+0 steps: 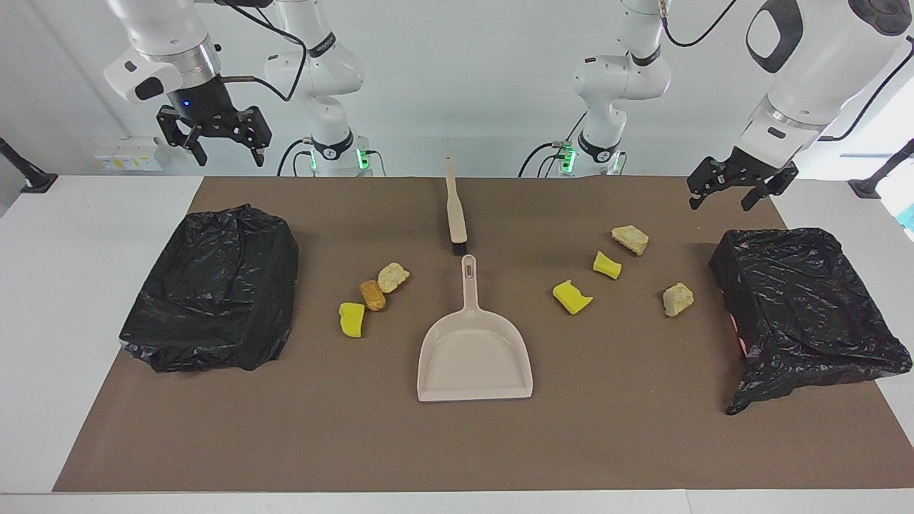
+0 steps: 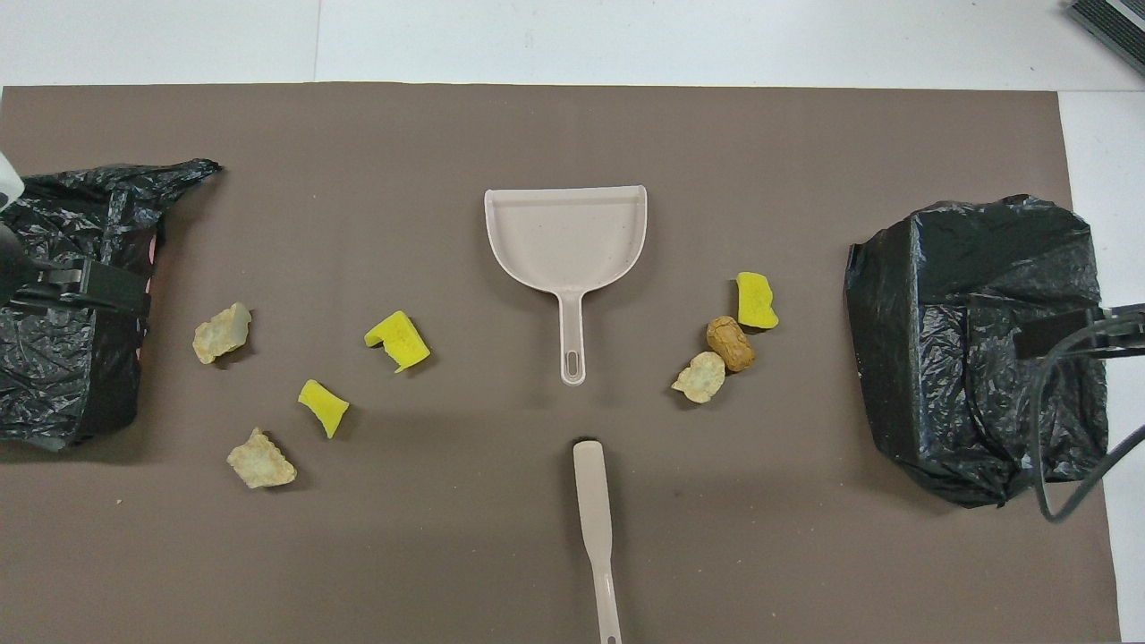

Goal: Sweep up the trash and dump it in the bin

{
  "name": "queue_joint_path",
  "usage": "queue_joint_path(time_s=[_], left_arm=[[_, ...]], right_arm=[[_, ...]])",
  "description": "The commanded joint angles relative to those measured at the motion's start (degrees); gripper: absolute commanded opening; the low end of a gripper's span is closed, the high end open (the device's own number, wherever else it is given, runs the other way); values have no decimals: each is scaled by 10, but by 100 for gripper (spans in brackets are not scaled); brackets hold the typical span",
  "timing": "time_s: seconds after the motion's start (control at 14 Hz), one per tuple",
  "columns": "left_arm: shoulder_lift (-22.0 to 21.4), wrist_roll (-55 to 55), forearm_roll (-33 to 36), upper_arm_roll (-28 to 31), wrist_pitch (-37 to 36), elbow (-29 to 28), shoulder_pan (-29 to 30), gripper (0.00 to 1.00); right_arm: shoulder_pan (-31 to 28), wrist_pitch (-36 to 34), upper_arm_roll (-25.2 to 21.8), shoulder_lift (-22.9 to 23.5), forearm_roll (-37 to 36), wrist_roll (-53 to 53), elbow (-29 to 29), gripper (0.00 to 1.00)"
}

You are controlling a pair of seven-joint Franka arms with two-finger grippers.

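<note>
Trash lies in two groups on the brown mat. Toward the right arm's end are a yellow sponge bit (image 1: pixel 351 318), an orange-brown chunk (image 1: pixel 372 294) and a beige chunk (image 1: pixel 393 277). Toward the left arm's end are two yellow bits (image 1: pixel 572 296) (image 1: pixel 607 265) and two beige chunks (image 1: pixel 630 239) (image 1: pixel 678 299). A beige dustpan (image 1: pixel 475 353) lies mid-mat, with the brush (image 1: pixel 455 210) nearer the robots. Black-bagged bins (image 1: pixel 214 285) (image 1: pixel 807 307) stand at each end. My right gripper (image 1: pixel 228 158) is open, raised over its bin. My left gripper (image 1: pixel 722 202) is open, raised over its bin.
The brown mat (image 2: pixel 805 555) covers most of the white table. The dustpan (image 2: pixel 565 237) has its handle pointing toward the robots, in line with the brush (image 2: pixel 595 519). A cable (image 2: pixel 1047 429) hangs over the bin at the right arm's end.
</note>
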Motion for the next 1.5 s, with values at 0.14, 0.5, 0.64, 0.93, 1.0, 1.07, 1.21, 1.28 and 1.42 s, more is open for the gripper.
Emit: queue_joint_path(time_s=[0.14, 0.5, 0.64, 0.93, 1.0, 1.07, 1.21, 1.28, 1.42], left_arm=[[-20, 2, 10, -1, -3, -23, -6, 100], [-39, -35, 5, -7, 7, -61, -45, 100], [-42, -102, 1, -7, 18, -75, -94, 100], [-54, -180, -17, -7, 29, -109, -181, 100], [-56, -203, -22, -7, 34, -117, -203, 100], [-56, -232, -22, -7, 43, -128, -231, 100], [-65, -289, -22, -7, 77, -154, -282, 100], [-73, -306, -22, -8, 85, -165, -302, 100], [-74, -337, -23, -7, 90, -186, -354, 100]], right_arm=[[-6, -6, 0, -18, -1, -13, -16, 100], [-6, -11, -1, -19, -1, -16, -16, 100], [-7, -22, -3, -19, -1, -19, -15, 100], [-7, -30, -4, -20, -1, -19, -15, 100], [-7, -30, -4, -20, -1, -20, -15, 100], [-7, -29, -4, -20, -1, -19, -15, 100], [-7, -30, -4, -21, 0, -19, -17, 100], [-7, -31, -4, -25, 0, -18, -21, 100], [-7, -47, -4, -28, 0, -19, -24, 100]])
